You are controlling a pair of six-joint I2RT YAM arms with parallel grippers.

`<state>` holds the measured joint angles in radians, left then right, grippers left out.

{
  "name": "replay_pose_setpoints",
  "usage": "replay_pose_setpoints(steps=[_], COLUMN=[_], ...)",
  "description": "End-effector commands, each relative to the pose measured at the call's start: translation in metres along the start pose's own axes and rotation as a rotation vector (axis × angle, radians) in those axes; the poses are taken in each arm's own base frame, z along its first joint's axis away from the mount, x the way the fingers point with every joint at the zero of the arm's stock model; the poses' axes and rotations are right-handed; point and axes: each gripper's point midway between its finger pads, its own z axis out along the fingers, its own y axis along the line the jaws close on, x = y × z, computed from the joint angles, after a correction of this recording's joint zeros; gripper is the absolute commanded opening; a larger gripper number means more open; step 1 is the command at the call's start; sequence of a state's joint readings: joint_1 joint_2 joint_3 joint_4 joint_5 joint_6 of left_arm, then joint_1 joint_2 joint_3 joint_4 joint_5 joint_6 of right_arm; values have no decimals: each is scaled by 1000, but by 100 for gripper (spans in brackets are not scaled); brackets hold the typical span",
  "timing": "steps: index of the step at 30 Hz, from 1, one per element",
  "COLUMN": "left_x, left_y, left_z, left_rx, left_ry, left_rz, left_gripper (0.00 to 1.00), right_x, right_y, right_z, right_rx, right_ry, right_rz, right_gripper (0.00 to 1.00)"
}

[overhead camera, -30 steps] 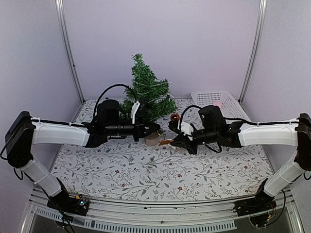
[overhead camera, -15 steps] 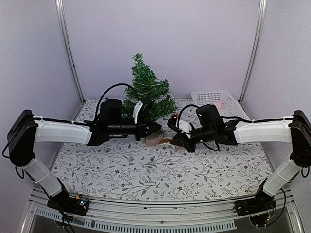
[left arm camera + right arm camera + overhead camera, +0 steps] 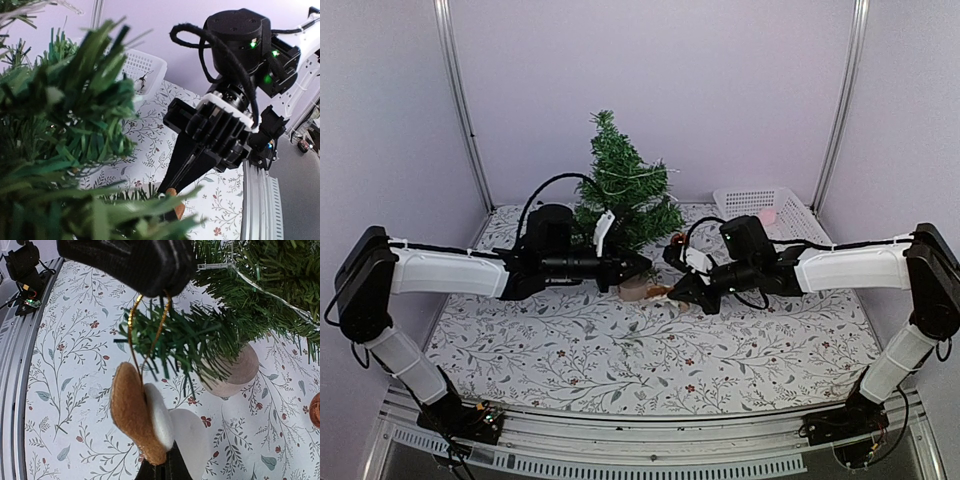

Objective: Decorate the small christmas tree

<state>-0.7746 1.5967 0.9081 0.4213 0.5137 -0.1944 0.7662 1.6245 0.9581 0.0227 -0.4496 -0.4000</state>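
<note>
- Right gripper [image 3: 672, 290] has crept left over the last second, closing on the left gripper [image 3: 640, 265]. The left one barely shifted, and the gap between them is now small.
- Right gripper is pressed together on the bottom edge of the felt ornament [image 3: 137, 412]. Left gripper is pinched on the top of its gold cord [image 3: 134, 335], so the loop is stretched between the two.
- A low branch tip [image 3: 185, 342] sits just under the left gripper, across the loop. Can't tell if it's actually through the loop.
- My read: this is the hang step, with the loop being walked onto that branch. Not hung yet, since both grippers are holding.
- Tree [image 3: 620, 185] is just behind the left gripper, beyond its fingertips. Its stump [image 3: 235, 372] stands on the desk [image 3: 570, 350], below and just past both gripper tips.
- Tree long axis is vertical, tip straight up, stump down. It looks upright.
- Ornament long axis runs gripper to gripper, cord end at the left gripper, body at the right.
</note>
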Motion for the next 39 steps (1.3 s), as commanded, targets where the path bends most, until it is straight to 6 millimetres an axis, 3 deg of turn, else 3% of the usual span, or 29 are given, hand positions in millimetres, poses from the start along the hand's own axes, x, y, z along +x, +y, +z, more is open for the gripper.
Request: replay_pose_setpoints(steps=[1, 7, 13, 29, 39], left_x=[0, 5, 2, 2, 5], left_y=[-16, -16, -2, -3, -1], left_z=[-10, -15, -7, 3, 5], left_rx=[41, 27, -37, -26, -46], left_ry=[-4, 1, 15, 15, 33], left_rz=[15, 10, 32, 46, 34], left_gripper=[0, 0, 0, 0, 0], right_x=[-13, -14, -14, -2, -5], right_y=[0, -2, -13, -28, -32], right_z=[-1, 0, 0, -11, 6], right_rx=[-25, -17, 24, 53, 6], right_ry=[-32, -27, -18, -6, 21], right_rz=[-2, -7, 10, 59, 96], right_gripper=[0, 0, 0, 0, 0])
